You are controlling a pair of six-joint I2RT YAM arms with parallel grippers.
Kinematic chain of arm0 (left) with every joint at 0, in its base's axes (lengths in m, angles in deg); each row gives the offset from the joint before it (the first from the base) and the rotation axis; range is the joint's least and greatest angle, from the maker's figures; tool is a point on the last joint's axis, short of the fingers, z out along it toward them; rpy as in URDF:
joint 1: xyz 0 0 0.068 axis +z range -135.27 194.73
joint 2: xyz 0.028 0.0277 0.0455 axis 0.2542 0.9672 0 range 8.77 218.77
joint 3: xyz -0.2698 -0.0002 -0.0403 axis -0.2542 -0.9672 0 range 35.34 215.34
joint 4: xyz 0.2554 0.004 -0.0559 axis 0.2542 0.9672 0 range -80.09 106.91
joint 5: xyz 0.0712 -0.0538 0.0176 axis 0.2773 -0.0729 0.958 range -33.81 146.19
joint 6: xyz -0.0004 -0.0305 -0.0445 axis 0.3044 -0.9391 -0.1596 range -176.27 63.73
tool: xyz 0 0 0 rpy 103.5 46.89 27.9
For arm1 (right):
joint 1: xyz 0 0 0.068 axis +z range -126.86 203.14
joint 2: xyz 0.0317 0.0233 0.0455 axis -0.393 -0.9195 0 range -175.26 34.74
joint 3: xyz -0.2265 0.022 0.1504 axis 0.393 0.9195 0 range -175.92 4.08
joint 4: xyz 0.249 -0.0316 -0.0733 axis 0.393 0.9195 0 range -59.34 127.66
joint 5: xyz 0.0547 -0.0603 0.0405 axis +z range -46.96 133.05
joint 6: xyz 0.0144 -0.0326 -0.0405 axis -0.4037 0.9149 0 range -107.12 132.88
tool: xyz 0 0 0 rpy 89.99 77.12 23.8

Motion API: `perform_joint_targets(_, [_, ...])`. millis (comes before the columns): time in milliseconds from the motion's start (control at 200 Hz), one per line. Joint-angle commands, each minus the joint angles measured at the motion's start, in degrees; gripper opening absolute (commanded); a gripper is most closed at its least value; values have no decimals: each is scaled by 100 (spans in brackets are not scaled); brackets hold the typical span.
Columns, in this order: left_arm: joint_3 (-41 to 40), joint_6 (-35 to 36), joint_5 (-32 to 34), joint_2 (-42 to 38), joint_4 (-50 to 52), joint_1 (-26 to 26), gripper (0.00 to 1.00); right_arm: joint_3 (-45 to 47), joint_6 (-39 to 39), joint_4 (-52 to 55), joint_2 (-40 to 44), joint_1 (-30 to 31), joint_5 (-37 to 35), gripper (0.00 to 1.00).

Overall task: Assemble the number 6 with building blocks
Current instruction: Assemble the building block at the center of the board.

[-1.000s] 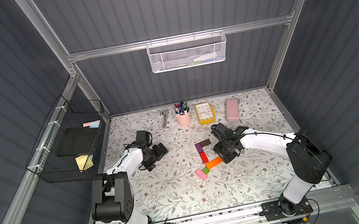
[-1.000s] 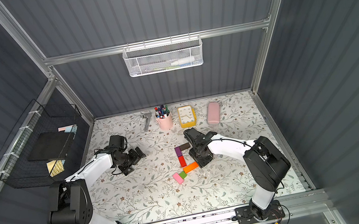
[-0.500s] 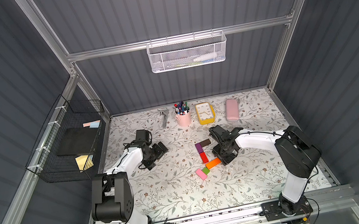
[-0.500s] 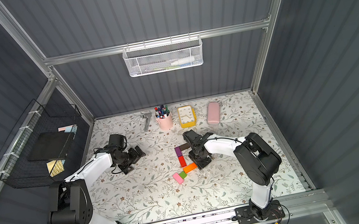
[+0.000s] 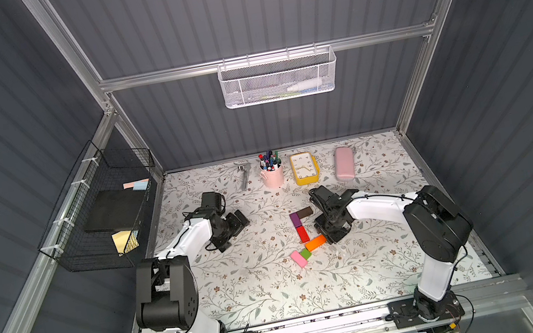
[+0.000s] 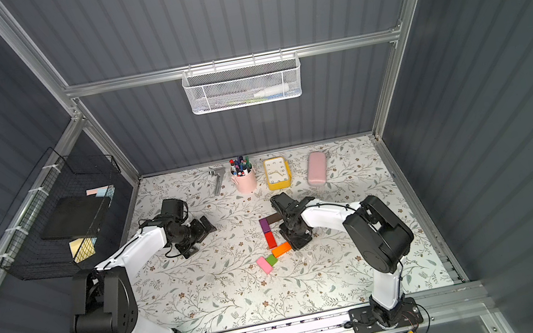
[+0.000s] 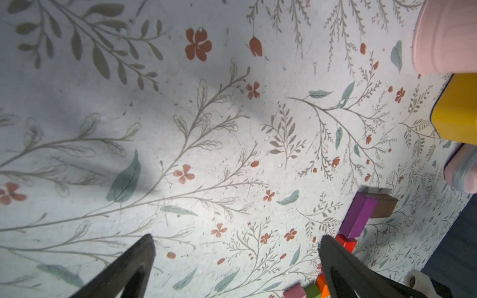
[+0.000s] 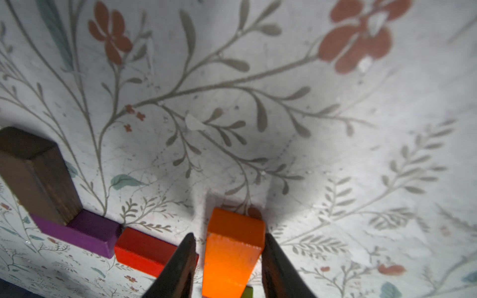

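The building blocks lie mid-table in both top views. A dark brown bar [image 5: 305, 211] meets a purple bar [image 5: 295, 220], and a red bar [image 5: 303, 234] continues the line toward me. The orange bar [image 5: 315, 242] lies slanted beside the red one, with a green cube [image 5: 305, 254] and a pink bar [image 5: 298, 259] at its near end. My right gripper [image 8: 228, 234] is down at the table, closing on the orange bar's [image 8: 232, 247] far end. My left gripper [image 7: 236, 240] hangs open and empty over bare mat, left of the blocks [image 5: 239, 218].
Along the back stand a pink pen cup [image 5: 273, 177], a yellow clock [image 5: 304, 168], a pale pink case [image 5: 344, 163] and a metal tool [image 5: 244, 177]. A black wire basket [image 5: 99, 211] hangs on the left wall, a white mesh basket [image 5: 279, 78] on the back wall.
My right gripper has shifted slightly left onto the orange bar and its jaws have narrowed around it. The left arm has not moved.
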Motion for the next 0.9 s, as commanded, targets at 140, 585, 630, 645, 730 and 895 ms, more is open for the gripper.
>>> perform_joint_targets(140, [201, 182, -51, 69, 204, 13, 100, 47, -513, 108, -151, 63, 142, 38])
perform_joint_targets(585, [197, 240, -51, 113, 222, 14, 99, 328, -982, 160, 83, 213, 78, 26])
perform_joint_targets(630, [214, 247, -51, 121, 237, 15, 99, 367, -1046, 188, 116, 230, 69, 26])
perform_joint_targets(645, [214, 248, -51, 122, 239, 14, 99, 384, -1076, 182, 131, 234, 68, 25])
perform_joint_targets(730, [224, 260, -223, 124, 257, 18, 99, 533, -1263, 101, 247, 260, 53, 25])
perform_joint_targets(895, [218, 263, -233, 138, 266, 19, 99, 910, -1709, -167, 507, 272, 4, 25])
